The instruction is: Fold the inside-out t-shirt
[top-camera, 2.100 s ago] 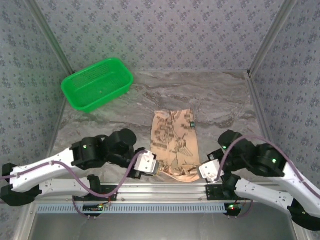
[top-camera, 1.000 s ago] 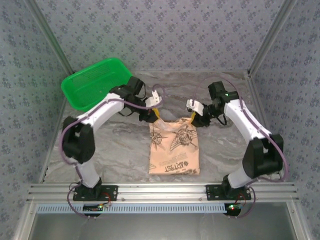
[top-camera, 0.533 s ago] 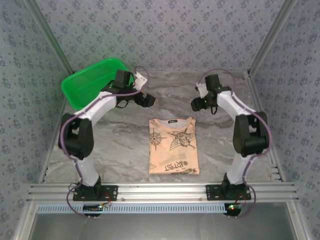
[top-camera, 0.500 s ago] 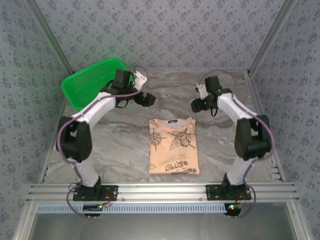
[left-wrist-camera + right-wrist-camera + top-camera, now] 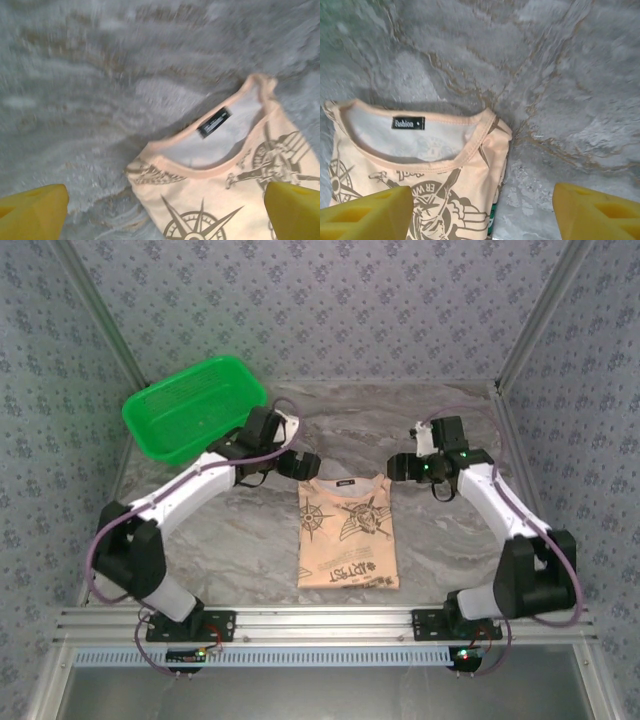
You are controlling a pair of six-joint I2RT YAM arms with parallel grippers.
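Observation:
The t-shirt (image 5: 347, 532) lies flat on the marble table (image 5: 240, 530) as a folded upright rectangle, tan-peach printed side up, collar toward the back. My left gripper (image 5: 305, 465) hovers open just beyond its back left corner. In the left wrist view the collar and black label (image 5: 215, 121) show above the compass print, between the yellow fingertips (image 5: 31, 212) of the left gripper (image 5: 162, 215). My right gripper (image 5: 398, 468) hovers open by the back right corner. The right wrist view has the t-shirt (image 5: 420, 165) under the spread right gripper (image 5: 480, 215). Neither gripper holds anything.
A green plastic basket (image 5: 195, 407) sits at the back left of the table. Patterned walls close in the back and both sides. A metal rail (image 5: 320, 620) runs along the near edge by the arm bases.
Both grippers let go of the shirt's collar edge and opened. The shirt settled flat. The arms pulled back, then came forward to its back corners.

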